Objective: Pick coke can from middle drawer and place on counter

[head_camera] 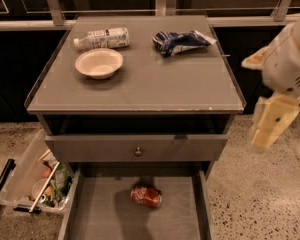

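Observation:
The coke can (146,196) is red and lies on its side on the grey floor of the open middle drawer (95,219), near the drawer's back middle. The counter (155,84) is the flat grey cabinet top above it. My gripper (269,126) hangs from the white arm at the right edge of the view. It is beside the cabinet's right side, higher than the counter top, well above and to the right of the can. It holds nothing.
On the counter lie a clear plastic bottle (102,38), a white bowl (99,63) and a blue-and-white snack bag (182,40). A closed drawer front with a round knob (138,151) sits above the open drawer. A clear bin of clutter (35,181) stands on the floor at the left.

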### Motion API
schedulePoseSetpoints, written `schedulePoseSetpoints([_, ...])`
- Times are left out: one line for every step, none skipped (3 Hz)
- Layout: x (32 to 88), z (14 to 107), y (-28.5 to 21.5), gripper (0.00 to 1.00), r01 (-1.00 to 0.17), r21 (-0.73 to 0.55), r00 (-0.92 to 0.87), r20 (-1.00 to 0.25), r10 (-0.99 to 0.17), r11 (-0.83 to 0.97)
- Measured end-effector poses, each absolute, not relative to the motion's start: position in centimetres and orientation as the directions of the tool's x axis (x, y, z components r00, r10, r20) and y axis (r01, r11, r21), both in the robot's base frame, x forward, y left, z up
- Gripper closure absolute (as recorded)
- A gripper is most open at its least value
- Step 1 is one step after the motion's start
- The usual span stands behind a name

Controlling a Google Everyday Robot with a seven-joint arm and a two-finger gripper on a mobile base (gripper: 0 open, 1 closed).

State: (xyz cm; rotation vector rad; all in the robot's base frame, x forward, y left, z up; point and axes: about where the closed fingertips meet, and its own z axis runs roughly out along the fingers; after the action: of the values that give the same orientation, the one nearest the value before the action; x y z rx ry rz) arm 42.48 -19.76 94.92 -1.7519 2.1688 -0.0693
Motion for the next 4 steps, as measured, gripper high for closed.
schedulePoseSetpoints([41.0,89.7,-17.6,0.0,-0.955,-0.228,-0.124,-0.272,-0.954,0.189])
schedulePoseSetpoints([39.5,83.8,-15.5,0.0,-0.97,-0.19,-0.084,-0.322,-0.943,0.152])
schedulePoseSetpoints([39.2,77.6,-14.5,0.0,-0.976,-0.141,-0.102,-0.375,-0.922,0.165])
schedulePoseSetpoints([39.2,77.6,-14.5,0.0,-0.976,-0.141,-0.102,-0.375,-0.921,0.166])
